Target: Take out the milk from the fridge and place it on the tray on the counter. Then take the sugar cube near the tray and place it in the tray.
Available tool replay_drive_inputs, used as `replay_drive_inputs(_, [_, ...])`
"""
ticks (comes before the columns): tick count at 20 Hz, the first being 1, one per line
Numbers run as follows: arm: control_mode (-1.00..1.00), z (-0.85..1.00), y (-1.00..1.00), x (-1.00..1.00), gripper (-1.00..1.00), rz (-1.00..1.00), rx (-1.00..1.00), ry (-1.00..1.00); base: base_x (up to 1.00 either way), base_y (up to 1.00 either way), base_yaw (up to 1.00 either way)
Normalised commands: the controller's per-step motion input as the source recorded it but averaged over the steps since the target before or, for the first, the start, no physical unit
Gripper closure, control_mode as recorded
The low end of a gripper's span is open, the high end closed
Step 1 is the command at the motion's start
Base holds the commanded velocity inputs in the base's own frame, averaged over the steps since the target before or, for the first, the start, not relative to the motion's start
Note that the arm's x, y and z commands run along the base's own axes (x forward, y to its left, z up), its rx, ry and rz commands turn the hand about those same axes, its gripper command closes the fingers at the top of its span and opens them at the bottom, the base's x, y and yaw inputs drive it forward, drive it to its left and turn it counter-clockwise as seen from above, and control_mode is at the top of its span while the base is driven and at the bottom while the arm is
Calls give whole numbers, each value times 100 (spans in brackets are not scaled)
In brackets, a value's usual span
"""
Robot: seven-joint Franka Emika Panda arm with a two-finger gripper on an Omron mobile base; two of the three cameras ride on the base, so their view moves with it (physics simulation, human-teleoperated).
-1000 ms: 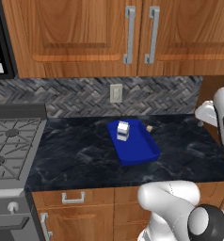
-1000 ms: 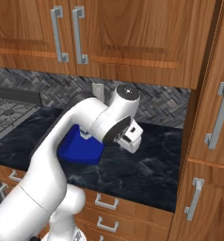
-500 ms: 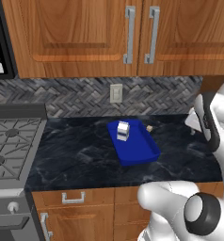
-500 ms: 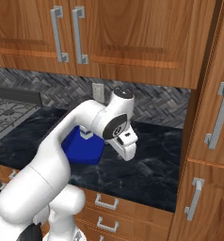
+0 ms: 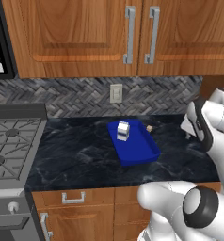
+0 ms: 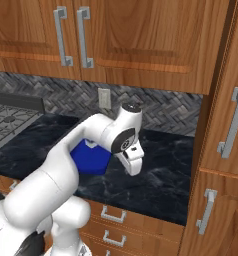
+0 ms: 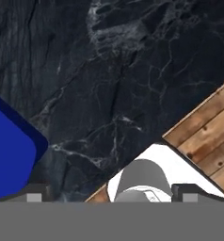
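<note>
milk (image 5: 123, 130) already on the tray (image 5: 138, 151); sugar cube (image 5: 149, 128) next

jaws (image 7: 113, 194) wide and empty over the counter (image 7: 132, 70), tray corner just to one side; cube lies beyond the tray: swing across and straddle it squarely before closing.

A kitchen: wooden cabinets (image 5: 76, 37), gas stove (image 5: 10, 146), marbled counter (image 5: 76, 150), apparently a home.

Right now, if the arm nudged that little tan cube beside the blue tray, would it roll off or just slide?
Probably slide: the sugar cube looks flat-sided, so rolling seems unlikely. It is tiny next to the milk carton, so likely very light and easily knocked. The counter looks polished, so it may skid.
</note>
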Motion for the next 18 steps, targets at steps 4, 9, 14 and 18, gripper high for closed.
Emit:
replay_drive_inputs(4, [-100,-33,0,29,-100,-4,4,0,0,0,0])
replay_drive_inputs(9, [-100,-34,0,26,-100,0,11,0,0,0,0])
replay_drive_inputs(14, [-100,-18,0,46,-100,0,10,2,0,0,0])
replay_drive_inputs(18, [-100,-9,0,52,-100,0,5,30,0,0,0])
